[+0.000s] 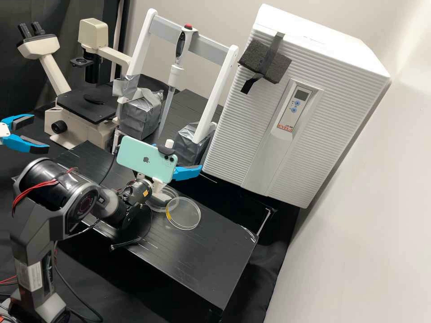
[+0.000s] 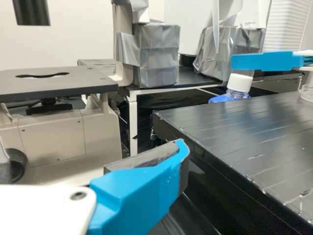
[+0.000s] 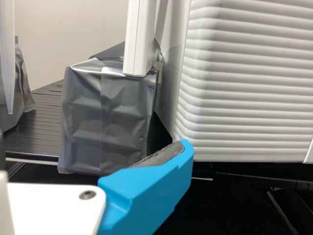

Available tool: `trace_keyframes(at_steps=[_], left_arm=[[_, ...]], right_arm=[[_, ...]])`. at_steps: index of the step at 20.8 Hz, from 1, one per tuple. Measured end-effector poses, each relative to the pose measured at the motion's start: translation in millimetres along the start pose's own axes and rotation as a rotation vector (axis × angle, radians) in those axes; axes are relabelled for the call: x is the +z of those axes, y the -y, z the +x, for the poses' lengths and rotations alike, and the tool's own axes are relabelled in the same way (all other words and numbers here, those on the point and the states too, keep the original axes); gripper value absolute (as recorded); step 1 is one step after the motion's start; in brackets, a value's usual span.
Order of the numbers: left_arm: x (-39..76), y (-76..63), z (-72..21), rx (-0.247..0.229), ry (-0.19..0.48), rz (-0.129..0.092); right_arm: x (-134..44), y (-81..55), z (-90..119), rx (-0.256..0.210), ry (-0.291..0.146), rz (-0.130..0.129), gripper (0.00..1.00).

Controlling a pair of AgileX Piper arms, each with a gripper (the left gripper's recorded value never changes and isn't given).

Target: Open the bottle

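— What is sitting nearest on the bench [image 1: 202, 260]?

— The right arm [image 1: 58, 202] is stretching low across its near end, carrying a phone [image 1: 146, 158] on the wrist. Just past the wrist, two clear dishes [image 1: 183, 213] are lying side by side on the bench top.

— And the right gripper [image 1: 185, 172]?

— It is hanging beyond the phone, near the bench's far edge. It is facing the nearer of two taped blocks [image 1: 191, 142] and the white machine [image 1: 292, 112]. Its jaws are standing open.

— Where is the bottle [image 2: 238, 89] standing?

— It is standing upright just behind the phone, right beside the right gripper, and its white cap [image 1: 169, 144] is still sitting on it. In the left wrist view, blue of the right gripper is passing just above the cap. Whether the two are touching cannot be told.

— What is the left gripper [image 1: 39, 132] doing?

— It is hovering off the bench's side, well apart from the bottle and in front of the microscope [image 1: 76, 103]. Its jaws are standing open and holding nothing.

— And farther back?

— A pipette [image 1: 176, 67] is hanging from a white stand [image 1: 193, 42] whose legs are sitting in the taped blocks. The white machine is standing beside it, against the wall.
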Motion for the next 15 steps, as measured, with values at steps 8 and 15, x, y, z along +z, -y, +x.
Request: trace_keyframes(at_steps=[8, 15], left_arm=[[-0.4, 1.7, 0.4, -0.008, 0.003, -0.002], [-0.9, 3.9, 2.4, -0.023, 0.015, -0.001]], right_arm=[[0.0, 0.0, 0, 0.0, 0.0, 0.0, 1.0], [-16.9, -3.2, -25, -0.001, -0.057, 0.009, 1.0]])
